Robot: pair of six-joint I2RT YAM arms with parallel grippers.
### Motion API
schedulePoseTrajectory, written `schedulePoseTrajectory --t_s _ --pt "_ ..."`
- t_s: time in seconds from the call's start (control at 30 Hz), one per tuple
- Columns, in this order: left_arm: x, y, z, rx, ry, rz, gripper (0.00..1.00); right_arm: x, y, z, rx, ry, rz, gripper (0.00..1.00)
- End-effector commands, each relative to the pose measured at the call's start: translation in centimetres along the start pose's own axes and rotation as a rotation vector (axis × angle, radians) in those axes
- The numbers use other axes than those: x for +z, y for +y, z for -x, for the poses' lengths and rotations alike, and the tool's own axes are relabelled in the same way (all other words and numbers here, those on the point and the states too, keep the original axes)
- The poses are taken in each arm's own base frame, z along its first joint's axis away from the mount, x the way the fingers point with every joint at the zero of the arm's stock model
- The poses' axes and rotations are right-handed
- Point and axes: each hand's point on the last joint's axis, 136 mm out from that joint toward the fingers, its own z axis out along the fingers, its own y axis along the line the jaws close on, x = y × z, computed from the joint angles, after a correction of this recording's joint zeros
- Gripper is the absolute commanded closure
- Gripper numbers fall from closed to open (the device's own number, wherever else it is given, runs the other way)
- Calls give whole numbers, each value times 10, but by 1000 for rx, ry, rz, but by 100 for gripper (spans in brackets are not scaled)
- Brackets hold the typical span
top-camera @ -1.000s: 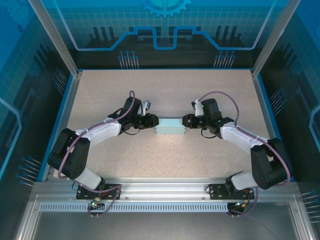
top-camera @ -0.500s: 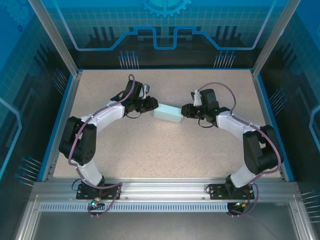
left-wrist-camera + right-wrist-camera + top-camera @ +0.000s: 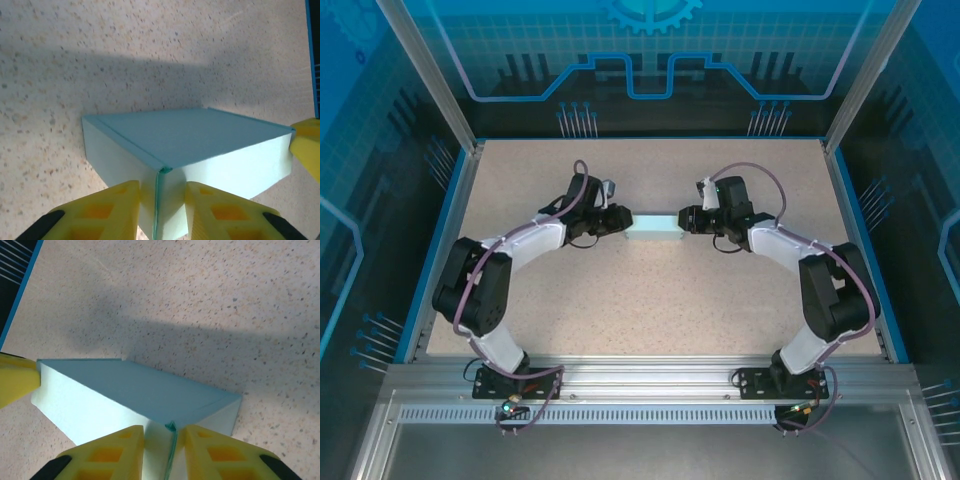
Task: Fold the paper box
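Currently the pale light-blue rectangular paper box (image 3: 655, 228) is held between the two arms, over the far half of the speckled beige bench (image 3: 620, 320). The left gripper (image 3: 161, 202) is closed on the box's left end, with its yellow fingers (image 3: 120, 192) pinching the end wall on either side of a vertical seam. The right gripper (image 3: 162, 445) is clamped the same way on the opposite end.

Change noted: against a second ago, the box is found farther from the arm bases. Half a second ago it was skewed, its left end farther out. It is now squared up, with its long axis running left to right and both arms reached farther forward.

A broad shadow is cast on the bench beyond the box in both wrist views. From this the box is judged to be lifted clear, though contact underneath cannot be confirmed.

Meaning for the task: every visible panel is closed, the edges are crisp and no loose flap is seen. The folding is judged essentially done. What remains is taken to be seating the end seams or setting the box down. Care is called for, since thin paper is easily buckled if the ends are pressed inward.
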Motion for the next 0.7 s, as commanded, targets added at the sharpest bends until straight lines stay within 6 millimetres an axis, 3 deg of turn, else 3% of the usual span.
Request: schedulePoseTrajectory --t_s 0.0,0.2,0.33,0.5,0.67 --pt "4 -3 -46 -10 115 -39 68 -1 28 -28 -50 55 78 72" --pt "0 9 -67 -30 130 -21 66 -6 18 -55 -45 84 6 71" --pt "1 17 -70 -25 141 13 62 -12 -3 -66 -46 130 -112 67" --pt "-15 27 -55 51 90 128 49 -51 -25 -52 -163 101 -325 59" --pt "-55 26 -17 170 -88 248 40 -108 -29 -23 -333 -28 -508 49"
